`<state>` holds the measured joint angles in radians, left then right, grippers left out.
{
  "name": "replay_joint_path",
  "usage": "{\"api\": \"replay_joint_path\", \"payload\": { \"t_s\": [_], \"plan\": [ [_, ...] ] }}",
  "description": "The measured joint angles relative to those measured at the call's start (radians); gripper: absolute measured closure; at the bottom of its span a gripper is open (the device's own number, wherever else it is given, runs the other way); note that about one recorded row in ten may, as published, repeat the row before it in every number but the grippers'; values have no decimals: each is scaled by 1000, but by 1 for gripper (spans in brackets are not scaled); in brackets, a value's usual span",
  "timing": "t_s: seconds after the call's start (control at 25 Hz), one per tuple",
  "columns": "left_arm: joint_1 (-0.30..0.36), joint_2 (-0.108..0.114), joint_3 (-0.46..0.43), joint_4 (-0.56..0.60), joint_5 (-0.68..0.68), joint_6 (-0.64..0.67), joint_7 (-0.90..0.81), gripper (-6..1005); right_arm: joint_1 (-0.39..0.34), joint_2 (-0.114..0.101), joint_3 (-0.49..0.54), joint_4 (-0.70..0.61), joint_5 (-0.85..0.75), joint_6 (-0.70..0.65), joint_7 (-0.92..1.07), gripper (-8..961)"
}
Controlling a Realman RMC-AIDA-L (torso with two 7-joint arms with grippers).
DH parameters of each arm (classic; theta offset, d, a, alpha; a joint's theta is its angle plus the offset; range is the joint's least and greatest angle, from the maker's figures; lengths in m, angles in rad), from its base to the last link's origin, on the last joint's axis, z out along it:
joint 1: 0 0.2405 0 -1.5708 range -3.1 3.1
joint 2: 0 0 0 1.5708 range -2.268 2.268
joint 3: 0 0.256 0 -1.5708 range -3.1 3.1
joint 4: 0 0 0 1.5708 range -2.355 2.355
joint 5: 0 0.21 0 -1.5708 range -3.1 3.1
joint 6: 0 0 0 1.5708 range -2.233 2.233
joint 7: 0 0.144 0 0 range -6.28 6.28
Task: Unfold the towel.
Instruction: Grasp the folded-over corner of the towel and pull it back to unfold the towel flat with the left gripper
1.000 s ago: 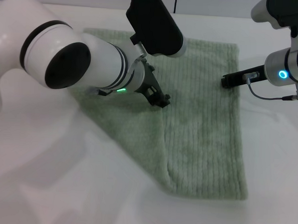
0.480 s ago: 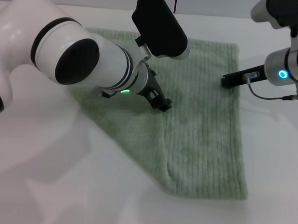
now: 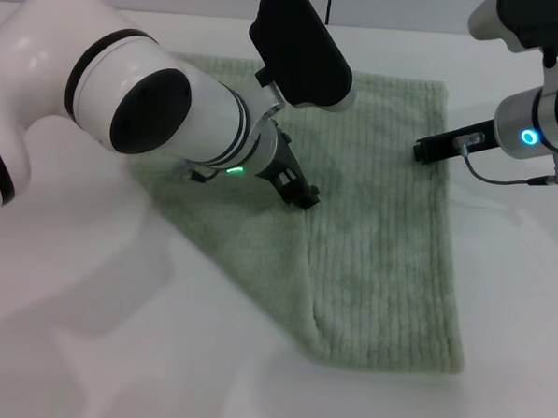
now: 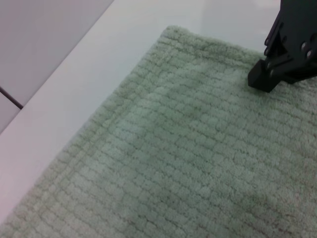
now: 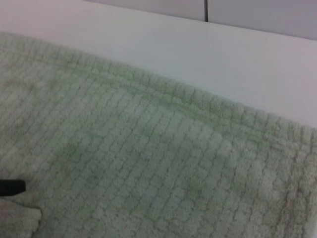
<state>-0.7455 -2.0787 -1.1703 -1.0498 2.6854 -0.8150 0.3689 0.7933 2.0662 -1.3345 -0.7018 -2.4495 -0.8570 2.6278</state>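
The pale sage-green ribbed towel [image 3: 380, 252] lies on the white table. Its left part is folded over as a flap with a diagonal edge. My left gripper [image 3: 303, 193] is down on the towel at the top of the fold line, near the middle. My right gripper [image 3: 421, 150] is shut, and its tip rests on the towel near the right hem. The left wrist view shows the towel [image 4: 173, 163] and the right gripper's black tip [image 4: 261, 81] on it. The right wrist view shows the towel [image 5: 148, 163] and its hemmed edge, with a black tip of the left gripper [image 5: 11, 187] at the border.
The white table [image 3: 113, 331] surrounds the towel on all sides. My large white left arm [image 3: 144, 108] hides the towel's far left part. A grey wall panel [image 5: 257, 15] stands behind the table's far edge.
My left arm has moved slightly down, its gripper staying on the fold. The towel and right arm have not moved.
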Motion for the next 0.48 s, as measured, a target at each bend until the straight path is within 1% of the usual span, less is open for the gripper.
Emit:
{"api": "replay_joint_path", "payload": {
  "t_s": [0.48],
  "plan": [
    [-19,0,2,37,0,5,-1,190,1,0,-2,3,-1,0,0,953]
  ]
}}
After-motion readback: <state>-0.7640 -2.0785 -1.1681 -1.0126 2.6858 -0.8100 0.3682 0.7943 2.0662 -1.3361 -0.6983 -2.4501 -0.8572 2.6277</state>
